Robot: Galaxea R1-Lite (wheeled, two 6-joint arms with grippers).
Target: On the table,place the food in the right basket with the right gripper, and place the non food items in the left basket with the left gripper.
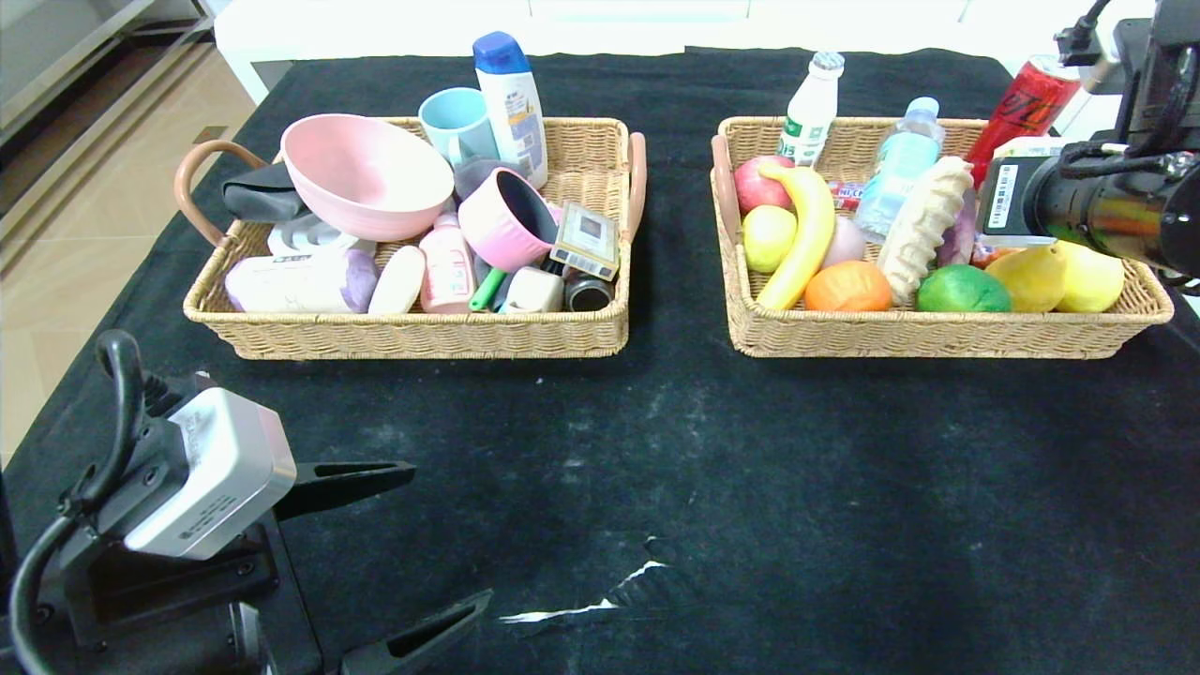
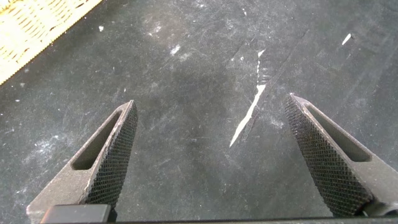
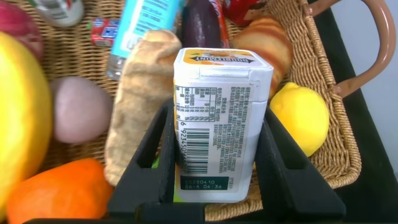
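right pincer [image 3: 214, 158] clenched on white box [image 3: 221, 118] | box upright, long axis seemingly vertical, over right basket [image 3: 323, 124] | left pincer [image 2: 214, 155] released above counter [image 2: 186, 74]

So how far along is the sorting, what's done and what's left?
Nearly finished. The pink bowl, pink bottle and white bar already sit in the left basket, the orange in the right basket. In hand: the right gripper holds the white box over that basket, release pending. The left gripper hangs open over bare table.
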